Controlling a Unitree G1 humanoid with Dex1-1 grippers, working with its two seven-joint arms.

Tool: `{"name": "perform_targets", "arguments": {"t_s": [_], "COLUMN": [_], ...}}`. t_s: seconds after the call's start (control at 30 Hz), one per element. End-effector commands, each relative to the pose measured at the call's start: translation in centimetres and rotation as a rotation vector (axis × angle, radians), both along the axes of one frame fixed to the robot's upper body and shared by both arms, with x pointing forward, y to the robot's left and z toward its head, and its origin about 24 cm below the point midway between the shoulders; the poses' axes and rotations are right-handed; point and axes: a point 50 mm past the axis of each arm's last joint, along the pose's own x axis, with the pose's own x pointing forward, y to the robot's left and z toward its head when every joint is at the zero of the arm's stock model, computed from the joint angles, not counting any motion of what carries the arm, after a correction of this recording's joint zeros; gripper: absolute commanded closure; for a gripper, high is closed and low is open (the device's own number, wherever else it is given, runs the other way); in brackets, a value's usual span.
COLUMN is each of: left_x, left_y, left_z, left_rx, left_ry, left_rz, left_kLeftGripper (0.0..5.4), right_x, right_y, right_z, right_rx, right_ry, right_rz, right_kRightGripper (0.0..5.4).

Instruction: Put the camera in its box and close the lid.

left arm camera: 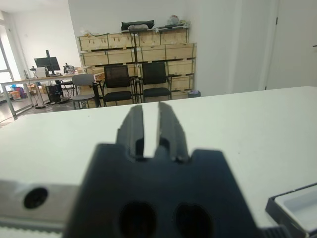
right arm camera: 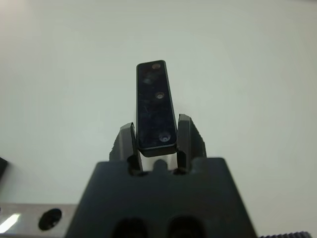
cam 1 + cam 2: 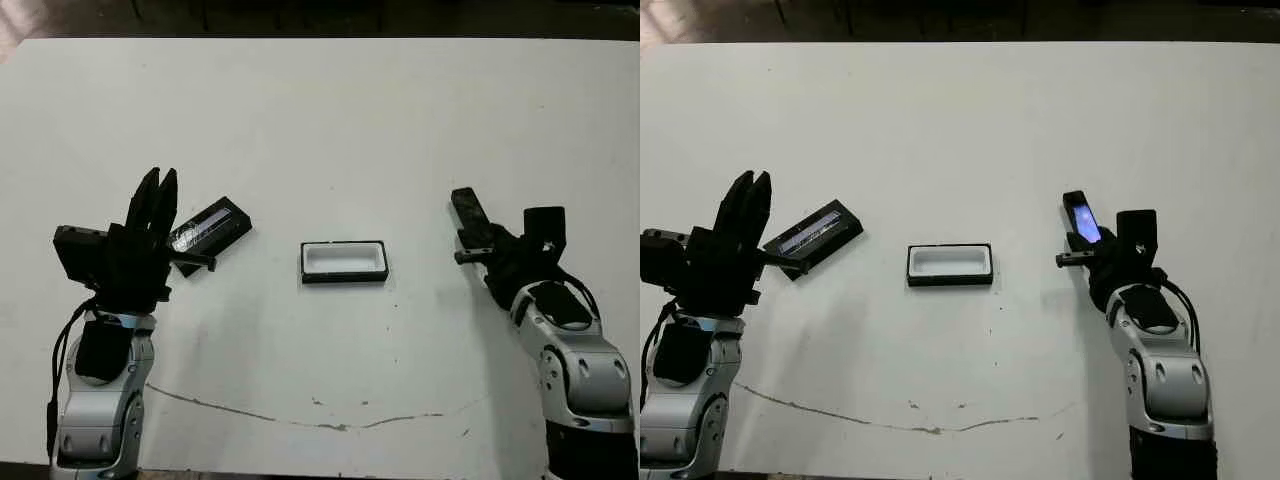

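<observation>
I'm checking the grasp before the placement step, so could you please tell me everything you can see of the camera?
The camera is a slim, flat black bar with a glossy face that glints bluish near the gripper in the right eye view. The same face shows three small round marks along its length. The right gripper clamps one end between its two fingers, so most of its length juts out free beyond them. It is held above the white table, to the right of the box, touching nothing else.

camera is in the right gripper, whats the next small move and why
Probably carry the slim black camera, clamped in the right gripper, leftward over the open white-lined black box. The box sits empty mid-table, and the striped black lid lies apart by the left gripper.
</observation>
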Motion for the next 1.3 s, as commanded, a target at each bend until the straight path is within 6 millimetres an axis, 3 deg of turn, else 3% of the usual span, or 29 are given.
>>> {"name": "perform_targets", "arguments": {"t_s": [0.03,0.23,0.53,0.73,1.0,1.3], "left_x": [-0.1,0.1,0.1,0.0,-0.1,-0.1], "left_y": [0.4,0.3,0.2,0.1,0.0,0.0], "left_z": [-0.6,-0.6,-0.5,-0.5,-0.6,-0.8], "left_rx": [0.022,0.011,0.011,0.007,0.014,0.008], "left_ry": [0.039,0.043,0.046,0.045,0.047,0.054], "left_rz": [0.013,0.006,0.011,0.017,0.029,0.031], "left_kLeftGripper": [5.40,5.40,5.40,5.40,5.40,5.40], "right_x": [0.3,2.0,4.6,5.6,5.9,5.5], "right_y": [-0.4,-0.4,0.9,2.7,4.2,5.1], "right_z": [2.3,4.8,4.8,5.4,6.6,5.6], "right_rx": [0.012,-0.011,-0.045,-0.224,-0.348,-0.353], "right_ry": [-0.090,-0.148,-0.002,0.138,0.243,0.342], "right_rz": [0.125,0.420,0.833,1.117,1.266,1.319], "right_kRightGripper": [5.34,5.34,5.34,5.35,5.35,5.35]}}
